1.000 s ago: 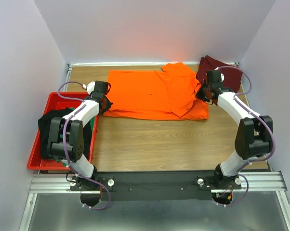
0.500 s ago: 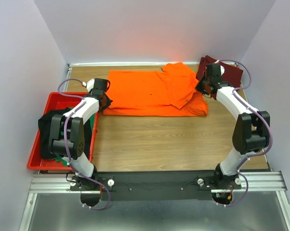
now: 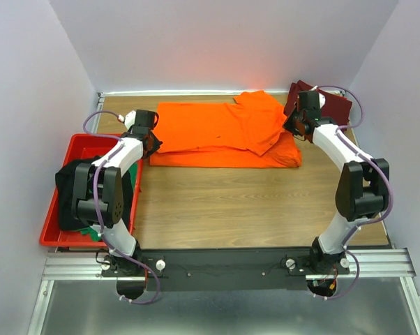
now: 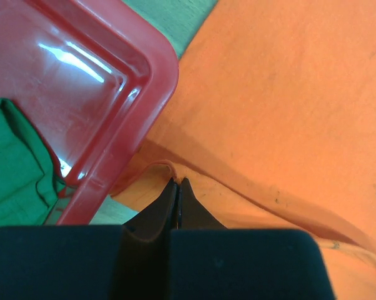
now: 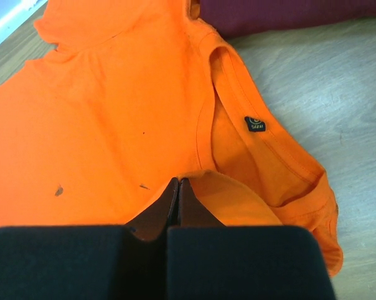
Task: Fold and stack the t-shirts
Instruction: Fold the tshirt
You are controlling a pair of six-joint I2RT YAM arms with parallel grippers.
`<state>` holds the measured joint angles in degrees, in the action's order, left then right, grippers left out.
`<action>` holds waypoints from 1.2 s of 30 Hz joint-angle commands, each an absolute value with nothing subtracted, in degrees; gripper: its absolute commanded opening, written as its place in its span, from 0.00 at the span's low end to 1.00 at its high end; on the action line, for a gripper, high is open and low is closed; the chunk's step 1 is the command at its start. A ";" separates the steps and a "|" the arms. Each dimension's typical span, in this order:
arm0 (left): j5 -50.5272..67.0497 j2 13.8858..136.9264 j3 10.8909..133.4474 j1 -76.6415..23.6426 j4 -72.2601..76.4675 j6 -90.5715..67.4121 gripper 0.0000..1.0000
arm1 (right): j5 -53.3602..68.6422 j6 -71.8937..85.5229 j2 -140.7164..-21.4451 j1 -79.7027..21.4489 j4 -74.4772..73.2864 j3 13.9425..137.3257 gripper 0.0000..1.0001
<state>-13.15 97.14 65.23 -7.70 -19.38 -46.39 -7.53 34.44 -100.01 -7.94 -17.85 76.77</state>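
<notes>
- The orange t-shirt (image 3: 224, 136) lies across the far half of the wooden table (image 3: 231, 202). It is partly folded: the near long edge is doubled over, and a sleeve lies turned back on top near the right end.
- The left gripper (image 4: 177, 182) sits low at the shirt's left end, just beside a corner of the red tray (image 4: 144, 106). Its jaws are pressed together, with a raised ridge of the orange hem pinched at the tips.
- The right gripper (image 5: 178, 181) is raised well above the table at the shirt's right end, next to the collar (image 5: 282, 169). Its jaws are likewise closed, with a thin flap of orange cloth caught at the tips.
- The collar opening faces the right wrist camera and has a small dark label (image 5: 255, 124) inside. A few dark specks mark the orange cloth.
- The maroon t-shirt (image 3: 332, 105) lies folded in the far right corner of the table, behind the right gripper. In the right wrist view its edge meets the orange shirt.
- The red tray stands at the table's left side. It holds a black t-shirt (image 3: 70, 181), and a green t-shirt (image 4: 13, 169) shows against the tray wall. The left arm hides part of the contents.
</notes>
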 commanded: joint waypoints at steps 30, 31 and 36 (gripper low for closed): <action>-13.45 103.18 70.84 -6.68 -19.51 -45.09 0.00 | -5.45 33.66 -106.78 -6.33 -15.64 83.67 0.00; -13.45 103.27 70.93 -6.68 -19.42 -45.09 0.00 | -5.36 33.66 -107.05 -6.42 -15.56 83.67 0.00; -13.36 103.80 71.19 -6.59 -19.25 -45.00 0.00 | -5.19 33.57 -107.58 -6.33 -15.56 83.32 0.00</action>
